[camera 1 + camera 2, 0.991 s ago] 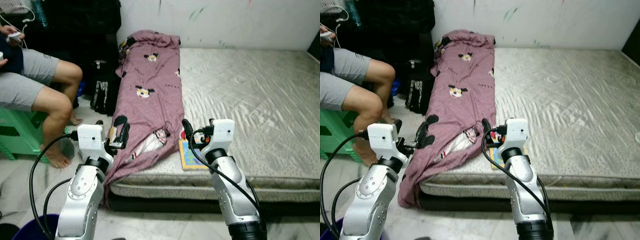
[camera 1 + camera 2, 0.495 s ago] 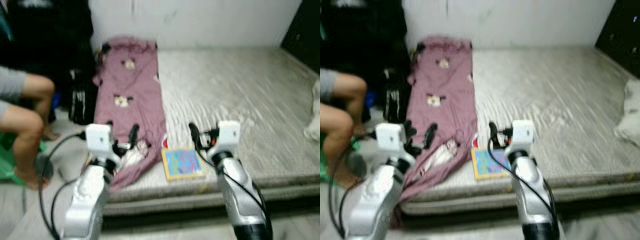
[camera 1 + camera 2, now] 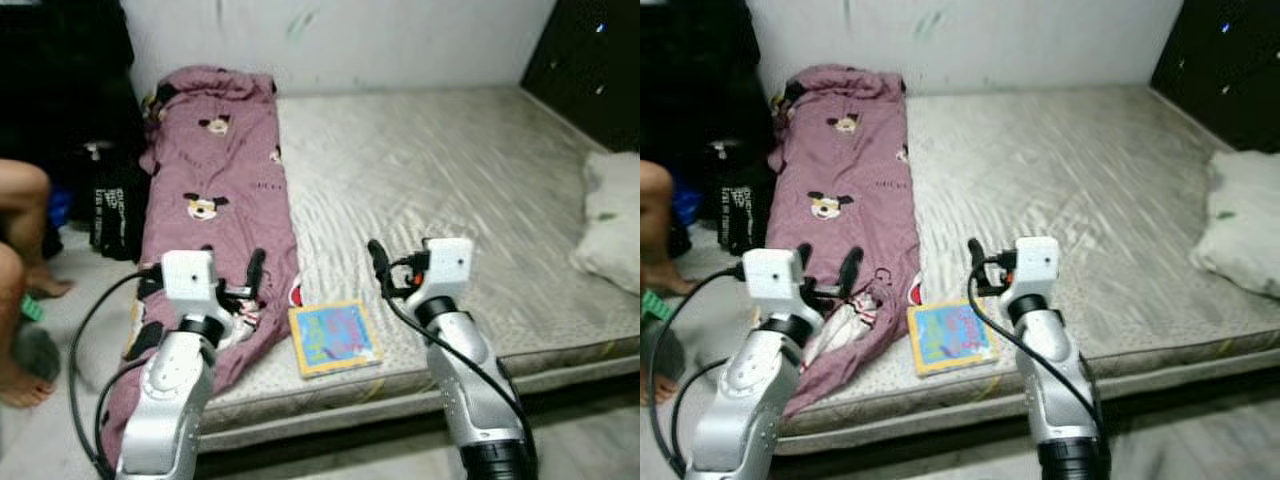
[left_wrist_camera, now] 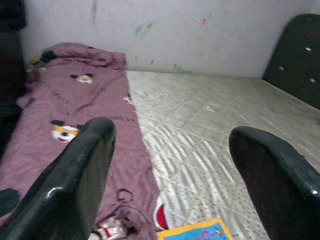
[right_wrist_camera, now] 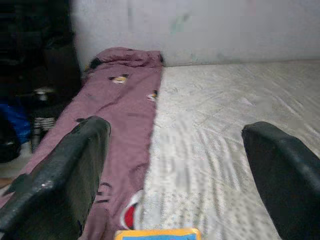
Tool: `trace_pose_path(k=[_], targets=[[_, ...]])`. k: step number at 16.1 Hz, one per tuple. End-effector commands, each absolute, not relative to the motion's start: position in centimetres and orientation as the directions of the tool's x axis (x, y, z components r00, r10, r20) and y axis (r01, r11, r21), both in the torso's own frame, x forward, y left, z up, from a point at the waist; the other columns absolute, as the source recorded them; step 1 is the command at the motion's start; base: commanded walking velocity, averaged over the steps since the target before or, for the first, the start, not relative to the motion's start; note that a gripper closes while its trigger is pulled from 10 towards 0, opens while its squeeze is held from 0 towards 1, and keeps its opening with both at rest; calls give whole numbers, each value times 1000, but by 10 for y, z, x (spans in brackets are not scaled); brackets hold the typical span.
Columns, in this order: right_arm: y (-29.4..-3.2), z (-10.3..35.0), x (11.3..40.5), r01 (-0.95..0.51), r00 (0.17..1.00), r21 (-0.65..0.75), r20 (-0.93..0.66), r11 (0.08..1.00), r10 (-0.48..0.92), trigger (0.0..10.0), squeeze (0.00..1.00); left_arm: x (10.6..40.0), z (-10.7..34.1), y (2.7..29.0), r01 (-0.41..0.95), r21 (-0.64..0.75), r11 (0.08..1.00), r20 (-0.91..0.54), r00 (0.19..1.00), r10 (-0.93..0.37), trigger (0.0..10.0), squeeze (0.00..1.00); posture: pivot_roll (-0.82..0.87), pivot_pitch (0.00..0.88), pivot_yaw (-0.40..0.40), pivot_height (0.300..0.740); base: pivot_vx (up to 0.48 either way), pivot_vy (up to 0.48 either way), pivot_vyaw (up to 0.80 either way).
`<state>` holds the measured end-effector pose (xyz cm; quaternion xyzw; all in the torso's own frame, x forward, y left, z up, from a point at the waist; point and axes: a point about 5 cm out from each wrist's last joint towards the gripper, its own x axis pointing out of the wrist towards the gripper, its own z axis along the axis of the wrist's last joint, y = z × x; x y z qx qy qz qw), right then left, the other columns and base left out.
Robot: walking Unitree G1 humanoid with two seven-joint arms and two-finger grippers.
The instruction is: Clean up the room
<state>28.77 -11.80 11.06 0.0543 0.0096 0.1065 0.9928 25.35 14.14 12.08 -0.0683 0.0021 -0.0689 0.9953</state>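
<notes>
A purple blanket [image 3: 215, 190] printed with cartoon mice lies crumpled along the left side of a bare grey mattress [image 3: 440, 180]. A colourful picture book [image 3: 333, 337] lies flat near the mattress's front edge, beside the blanket's lower end. At the right edge rests a white pillow [image 3: 610, 220]. My left gripper [image 3: 827, 262] hovers open over the blanket's lower end, nothing between its fingers [image 4: 75, 175]. Just right of the book, my right gripper [image 5: 175, 165] is held open and empty above the mattress.
A person's bare legs [image 3: 20, 230] are at the far left beside a black bag [image 3: 110, 205] on the floor. A dark panel [image 3: 590, 70] stands at the back right. Pale floor runs along the mattress front.
The camera has swung right: the pillow and dark panel have come into view and the person has slid mostly out. Both arms keep the same pose, grippers open.
</notes>
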Motion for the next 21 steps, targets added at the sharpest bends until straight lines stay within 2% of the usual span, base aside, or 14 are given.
trace_pose_path(k=[1,7,18,21], targets=[[-113,116,289,-225,974,99,12,969,224,10000,0,253,121,147,118,-128,985,-5,993,-120,10000,0,34,0,-30,740,0,0,0],[-113,114,289,-220,975,94,6,971,220,10000,0,253,120,144,134,-133,982,-14,990,-137,10000,0,34,0,-27,740,0,0,785],[-113,111,291,-198,980,106,-8,974,200,10000,0,252,119,144,138,-137,981,-26,989,-143,10000,0,49,0,-32,740,0,0,0],[-113,111,293,-202,979,103,-6,974,203,10000,0,253,119,144,138,-137,981,-23,990,-142,10000,0,50,0,-33,740,0,-261,0]])
